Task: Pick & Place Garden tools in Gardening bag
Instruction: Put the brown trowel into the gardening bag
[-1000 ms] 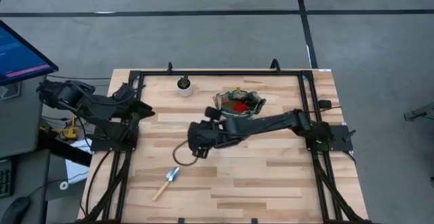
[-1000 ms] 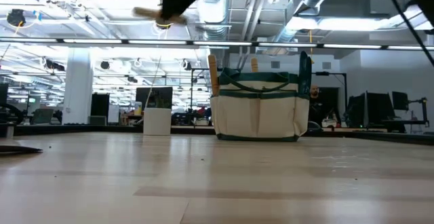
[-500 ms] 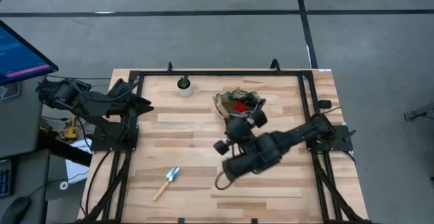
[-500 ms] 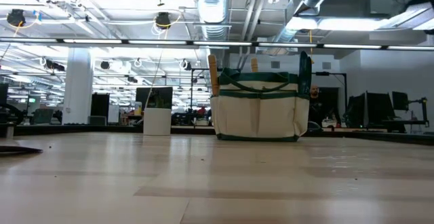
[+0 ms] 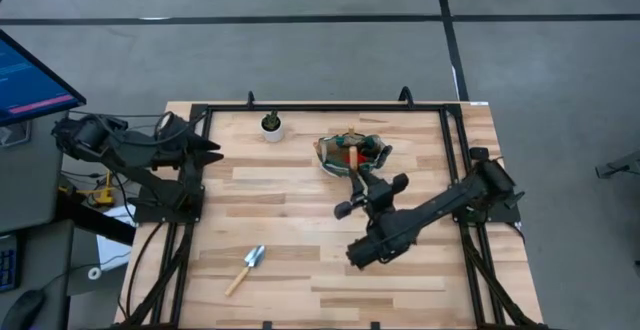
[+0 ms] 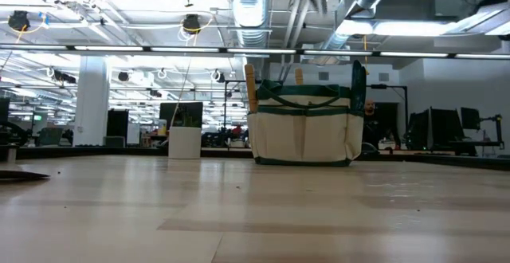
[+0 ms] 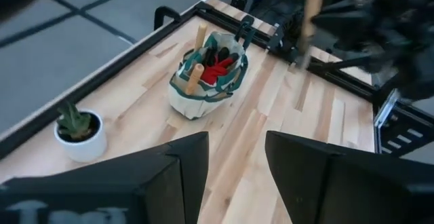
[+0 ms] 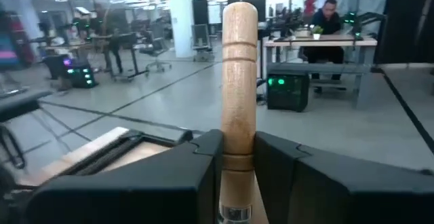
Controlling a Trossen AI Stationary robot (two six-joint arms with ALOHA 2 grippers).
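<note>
The gardening bag (image 5: pixel 352 153) stands at the table's far middle with wooden handles sticking up in it; it also shows in the low view (image 6: pixel 307 127) and the left wrist view (image 7: pixel 207 75). One trowel (image 5: pixel 247 268) lies flat near the table's near left. My right gripper (image 5: pixel 358 177) is high over the table, just near of the bag, shut on another trowel's wooden handle (image 8: pixel 239 75); its blade is hidden. My left gripper (image 7: pixel 234 176) is open and empty at the table's left edge (image 5: pixel 205 150). My right gripper pinches the trowel's wooden handle (image 8: pixel 237 159) between its two fingers (image 8: pixel 203 166), low on the handle. The handle runs along the fingers and sticks out past their tips, its rounded free end (image 5: pixel 353 157) over the bag. The trowel is lifted clear of the table.
A small white pot with a green plant (image 5: pixel 271 126) stands left of the bag, near the far edge; it also shows in the left wrist view (image 7: pixel 80 132). A black frame (image 5: pixel 320 108) runs round the table. Bare wood lies between the bag and the loose trowel.
My right gripper has carried the trowel up from the table's middle left toward the right, then toward the bag, turning about so the handle's end now points at the bag. The arm's wrist has swung toward the near edge. The loose trowel has not moved.
</note>
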